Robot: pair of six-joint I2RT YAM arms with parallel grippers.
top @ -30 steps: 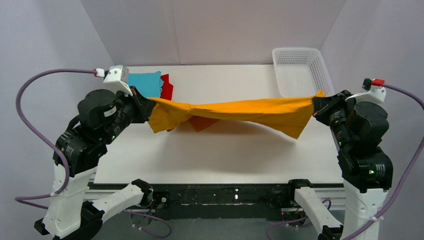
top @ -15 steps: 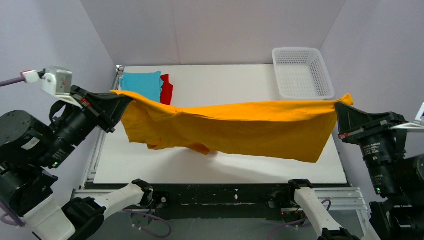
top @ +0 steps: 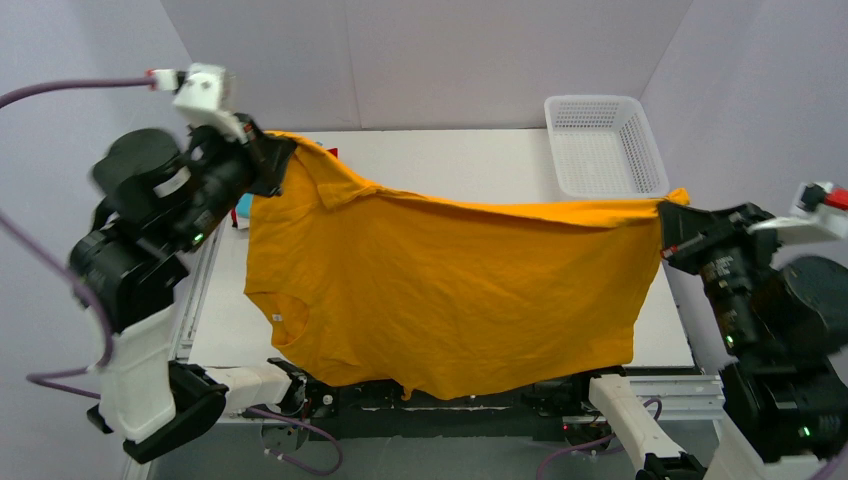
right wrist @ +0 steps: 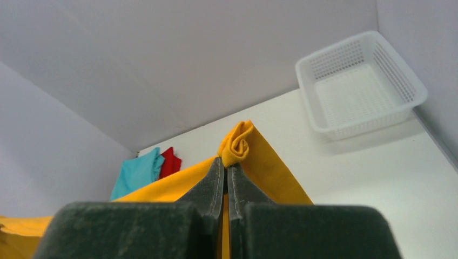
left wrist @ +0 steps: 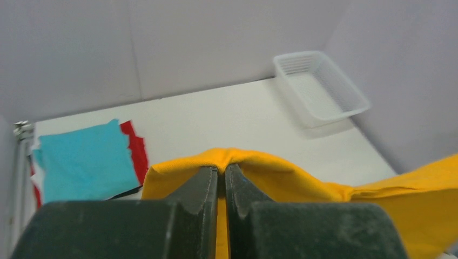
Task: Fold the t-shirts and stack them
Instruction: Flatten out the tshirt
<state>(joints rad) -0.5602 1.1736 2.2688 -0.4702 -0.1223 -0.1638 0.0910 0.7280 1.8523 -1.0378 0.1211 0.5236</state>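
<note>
The large mustard-orange t-shirt [top: 440, 290] hangs spread in the air between both arms, its lower edge draping past the table's near edge. My left gripper [top: 272, 160] is shut on its top left corner [left wrist: 227, 157], raised high at the back left. My right gripper [top: 665, 222] is shut on its top right corner [right wrist: 237, 141] at the right. A stack of folded shirts lies at the back left of the table: turquoise [left wrist: 83, 159] on top, red [left wrist: 137, 154] under it, with a black edge showing. In the top view the stack is mostly hidden.
A white mesh basket [top: 603, 145] stands at the back right corner of the white table [top: 450, 160]; it also shows in the left wrist view [left wrist: 318, 89] and the right wrist view [right wrist: 359, 89]. Walls enclose the table on three sides.
Both arms have lifted the mustard-orange shirt from a stretched, bunched band well above the table to a higher hold. It has opened out and now hangs flat, covering most of the table.
</note>
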